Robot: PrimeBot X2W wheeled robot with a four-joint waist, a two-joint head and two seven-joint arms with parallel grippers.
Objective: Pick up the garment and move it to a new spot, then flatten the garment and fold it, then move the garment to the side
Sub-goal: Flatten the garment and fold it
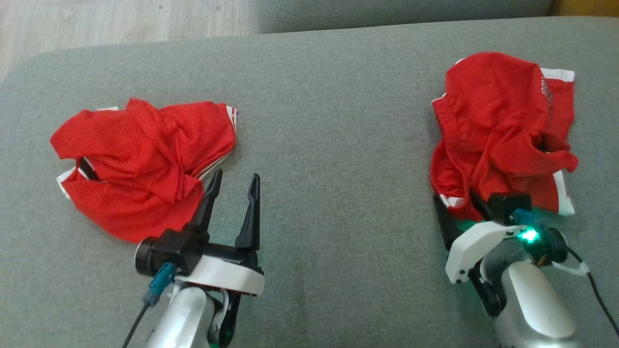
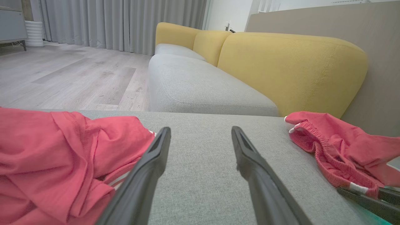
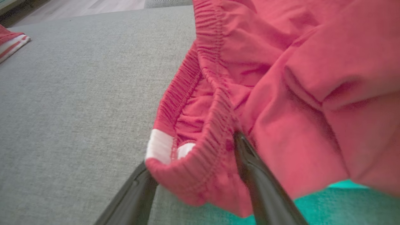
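Here, right gripper (image 3: 192,153) astride red shorts (image 3: 281,78)

No words, numbers, brand names or signs can be read. The red shorts (image 1: 498,121) on the right carry a small pale printed mark (image 1: 547,93) near their far edge. It is too small and blurred to make out as letters or a badge.
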